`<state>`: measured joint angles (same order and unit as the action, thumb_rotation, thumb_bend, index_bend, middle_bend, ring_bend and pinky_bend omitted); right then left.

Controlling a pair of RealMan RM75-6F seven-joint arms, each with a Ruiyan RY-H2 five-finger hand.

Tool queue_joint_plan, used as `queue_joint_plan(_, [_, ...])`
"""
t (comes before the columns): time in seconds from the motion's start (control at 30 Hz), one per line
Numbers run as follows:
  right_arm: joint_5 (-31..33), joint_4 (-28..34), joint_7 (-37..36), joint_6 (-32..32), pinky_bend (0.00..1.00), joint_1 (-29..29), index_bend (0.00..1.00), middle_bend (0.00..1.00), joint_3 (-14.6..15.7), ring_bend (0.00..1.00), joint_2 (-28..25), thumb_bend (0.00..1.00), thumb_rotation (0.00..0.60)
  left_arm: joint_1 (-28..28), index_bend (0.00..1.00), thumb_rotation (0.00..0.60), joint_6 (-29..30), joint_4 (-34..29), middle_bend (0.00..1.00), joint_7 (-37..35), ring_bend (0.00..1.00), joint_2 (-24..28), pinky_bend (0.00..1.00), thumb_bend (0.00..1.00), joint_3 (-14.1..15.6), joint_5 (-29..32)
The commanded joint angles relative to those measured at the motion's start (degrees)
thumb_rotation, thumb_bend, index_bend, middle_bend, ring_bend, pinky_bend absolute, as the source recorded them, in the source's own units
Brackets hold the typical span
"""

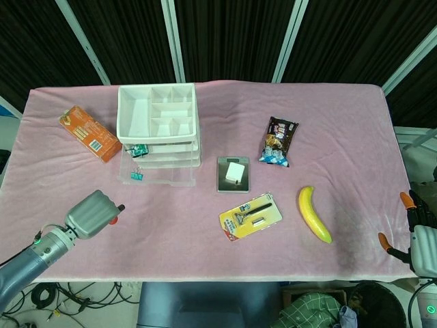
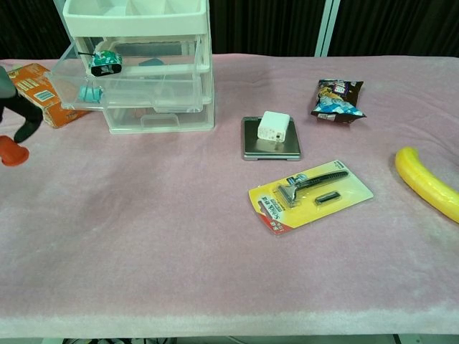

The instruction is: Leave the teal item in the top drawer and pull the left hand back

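A clear top drawer [image 2: 143, 92] stands pulled out of the white drawer unit [image 1: 158, 113]. A small teal and black toy [image 2: 105, 61] lies inside the drawer near its back left, also visible as the toy [image 1: 141, 149] from above. A light teal clip [image 2: 90, 93] sits at the drawer's front left corner. My left hand [image 1: 92, 213] is well clear of the drawer, near the table's front left edge, and holds nothing. Its orange fingertip [image 2: 11, 152] shows at the chest view's left edge. My right hand [image 1: 416, 236] hangs off the table's right edge, fingers apart and holding nothing.
An orange box [image 1: 89, 133] lies left of the drawer unit. A scale with a white charger [image 1: 234, 174] sits mid-table, a carded razor [image 1: 250, 216] in front of it. Further right are a snack bag [image 1: 278, 141] and a banana [image 1: 313, 213].
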<state>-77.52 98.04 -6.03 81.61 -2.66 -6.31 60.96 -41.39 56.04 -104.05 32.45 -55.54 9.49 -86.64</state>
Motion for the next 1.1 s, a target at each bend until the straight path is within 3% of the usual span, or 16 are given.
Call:
queue_joint_plan(0.03, [0.03, -0.02, -0.05, 0.00, 0.12, 0.01, 0.00, 0.00, -0.02, 0.00, 0.00, 0.22, 0.600, 2.25, 0.57, 0.600, -0.31, 5.43, 1.00, 3.51, 1.00, -6.82, 1.00, 0.35, -0.75, 1.77])
queue_joint_plan(0.37, [0.01, -0.08, -0.26, -0.14, 0.12, -0.04, 0.00, 0.00, -0.01, 0.00, -0.05, 0.22, 0.600, 3.52, 0.56, 0.600, -1.62, 14.05, 1.00, 9.07, 1.00, -17.05, 1.00, 0.34, -3.39, 7.05])
queue_joint_plan(0.7, [-0.02, -0.13, -0.31, -0.14, 0.12, -0.04, 0.00, 0.00, -0.02, 0.00, -0.04, 0.21, 0.600, 3.39, 0.55, 0.600, -3.58, 17.15, 1.00, 12.32, 1.00, -20.64, 1.00, 0.34, -4.23, 10.34])
queue_joint_plan(0.93, [0.03, -0.17, -0.32, -0.05, 0.12, -0.01, 0.00, 0.00, -0.08, 0.00, -0.06, 0.21, 0.600, 3.50, 0.42, 0.600, -3.47, 16.27, 1.00, 12.91, 1.00, -20.30, 1.00, 0.14, -4.85, 11.81])
queue_joint_plan(1.1, [-0.13, -0.18, -0.32, -0.01, 0.12, 0.01, 0.00, 0.00, -0.01, 0.00, -0.08, 0.22, 0.600, 4.62, 0.31, 0.600, -0.22, 13.56, 1.00, 10.66, 1.00, -18.43, 1.00, 0.09, -5.74, 10.94])
